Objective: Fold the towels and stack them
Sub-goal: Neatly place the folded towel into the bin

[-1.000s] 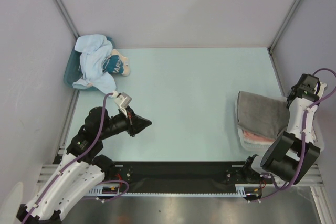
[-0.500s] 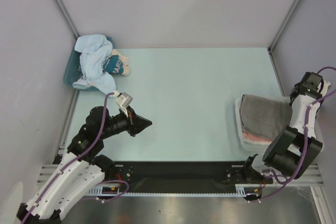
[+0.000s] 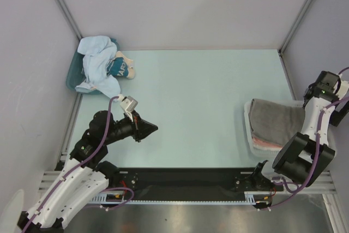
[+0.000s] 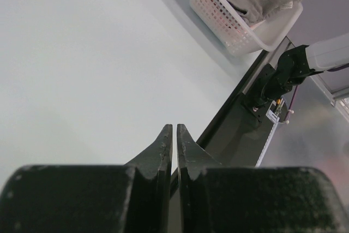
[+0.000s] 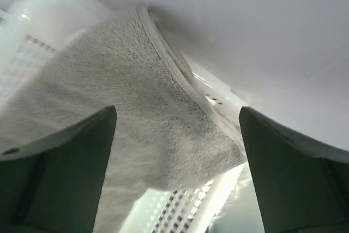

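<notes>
Fingers (image 5: 65,156) of the right gripper (image 5: 177,115) are spread wide and released. The grey towel (image 5: 125,96) lies between and just beyond them, draped in the white basket (image 5: 32,15) at mid-right of the overhead view, over a salmon-pink towel (image 3: 267,143). Lower left, the left gripper (image 4: 174,135) is clenched on nothing above the table (image 4: 82,53).

The pale green counter (image 3: 196,96) carries a white lattice basket (image 3: 247,130) at its right edge, well to the right of the left hand (image 3: 154,128). Beyond that hand and to its left, a teal bin (image 3: 71,78) sits in the far corner. A light blue towel (image 3: 95,61) spills over it, and a small teal printed bundle (image 3: 120,68) lies just beside.
</notes>
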